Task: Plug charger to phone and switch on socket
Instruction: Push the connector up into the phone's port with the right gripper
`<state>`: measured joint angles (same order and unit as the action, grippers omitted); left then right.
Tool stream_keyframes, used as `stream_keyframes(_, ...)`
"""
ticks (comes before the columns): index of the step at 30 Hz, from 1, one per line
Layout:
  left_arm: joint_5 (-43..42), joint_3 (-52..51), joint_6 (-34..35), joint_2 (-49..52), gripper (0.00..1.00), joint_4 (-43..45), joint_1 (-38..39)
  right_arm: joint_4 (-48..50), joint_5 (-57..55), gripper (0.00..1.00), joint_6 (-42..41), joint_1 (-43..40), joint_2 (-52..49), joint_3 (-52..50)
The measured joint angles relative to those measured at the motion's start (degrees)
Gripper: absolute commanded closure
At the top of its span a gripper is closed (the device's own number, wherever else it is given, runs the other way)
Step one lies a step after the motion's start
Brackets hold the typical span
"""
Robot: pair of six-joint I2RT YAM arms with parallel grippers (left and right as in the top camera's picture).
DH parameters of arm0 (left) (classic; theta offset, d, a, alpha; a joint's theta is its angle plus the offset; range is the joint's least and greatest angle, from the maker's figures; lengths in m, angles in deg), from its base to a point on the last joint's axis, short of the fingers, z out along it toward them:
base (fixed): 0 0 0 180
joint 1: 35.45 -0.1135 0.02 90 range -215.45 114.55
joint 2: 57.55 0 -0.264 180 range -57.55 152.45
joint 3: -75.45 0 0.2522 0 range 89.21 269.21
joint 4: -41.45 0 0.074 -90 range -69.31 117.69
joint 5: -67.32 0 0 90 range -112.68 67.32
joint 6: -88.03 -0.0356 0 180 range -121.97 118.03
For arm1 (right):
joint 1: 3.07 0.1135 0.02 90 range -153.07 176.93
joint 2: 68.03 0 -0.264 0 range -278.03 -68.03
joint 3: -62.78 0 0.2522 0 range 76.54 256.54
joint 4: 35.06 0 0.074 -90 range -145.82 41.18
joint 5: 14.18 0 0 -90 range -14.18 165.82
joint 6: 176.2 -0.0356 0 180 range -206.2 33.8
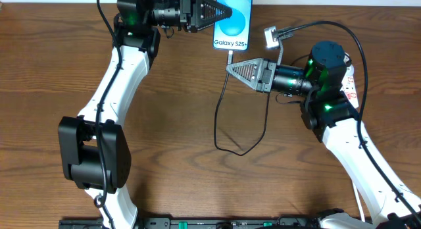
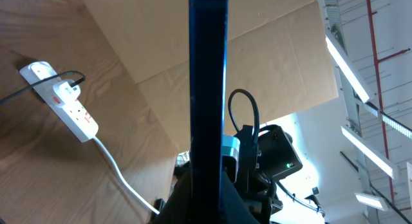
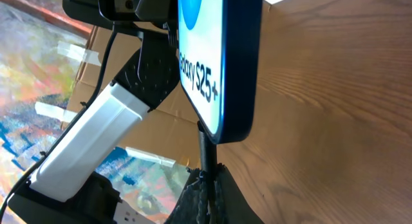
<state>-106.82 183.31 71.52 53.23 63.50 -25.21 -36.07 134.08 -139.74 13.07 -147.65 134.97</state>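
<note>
The phone [image 1: 234, 22], with a blue screen and a white "Galaxy S25+" band, is held at the table's back edge. My left gripper [image 1: 212, 13] is shut on its left side. It shows edge-on in the left wrist view [image 2: 207, 89], with the jaws [image 2: 207, 208] around it. My right gripper [image 1: 231, 66] is shut on the charger's black connector [image 3: 206, 153]. The tip meets the phone's bottom edge [image 3: 219, 63]. The thin cable [image 1: 218, 127] loops over the table. The white socket [image 1: 353, 81] lies partly under the right arm and also shows in the left wrist view [image 2: 69, 105].
A small grey camera [image 1: 270, 37] with cables is mounted on the right gripper. The socket's white cord [image 2: 119, 169] trails across the wood. A black lead is plugged into a white adapter on the socket. Cardboard panels stand beyond the table's left and right edges.
</note>
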Motion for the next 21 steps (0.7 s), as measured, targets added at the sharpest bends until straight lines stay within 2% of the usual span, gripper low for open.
stream_keyframes(21, -0.9, 0.0, 0.0, 0.0, 0.93, 0.0, 0.0, 0.6, -0.1, 0.99, -0.1, 0.2, 0.0, 0.0)
